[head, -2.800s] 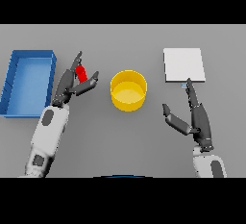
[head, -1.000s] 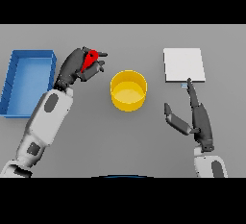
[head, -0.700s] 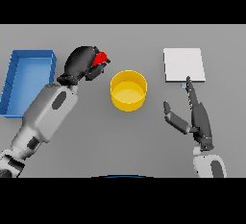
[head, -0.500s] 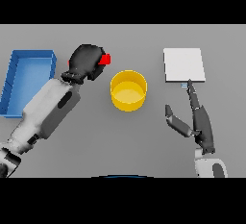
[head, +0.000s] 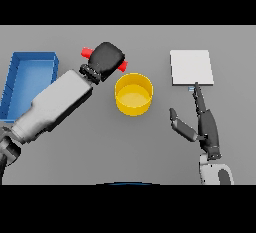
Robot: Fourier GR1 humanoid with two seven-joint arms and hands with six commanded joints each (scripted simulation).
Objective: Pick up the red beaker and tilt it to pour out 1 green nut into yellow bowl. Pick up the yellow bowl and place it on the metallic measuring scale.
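The left hand (head: 107, 60) is wrapped tight around the red beaker (head: 88, 53), and the beaker lies nearly on its side, its long axis running left to right, one red end poking out to the hand's left and the other (head: 123, 66) at its right, just up and left of the yellow bowl (head: 133, 94). That's the relation that matters: the lower right end points toward the bowl's near rim but looks to sit just outside it, so I'd judge the hand needs a touch more travel right before a nut would drop inside. No green nut can be made out, in the beaker or in the bowl. Over on the right, the right hand (head: 202, 124) rests on the desk (head: 150, 147) with fingers straight and thumb spread, empty, its fingertips just below the metallic measuring scale (head: 191, 67). It's the nearer hand for carrying the bowl to the scale. The blue bin (head: 30, 79) sits far left, clear of the pour, and nothing stands between bowl and scale.
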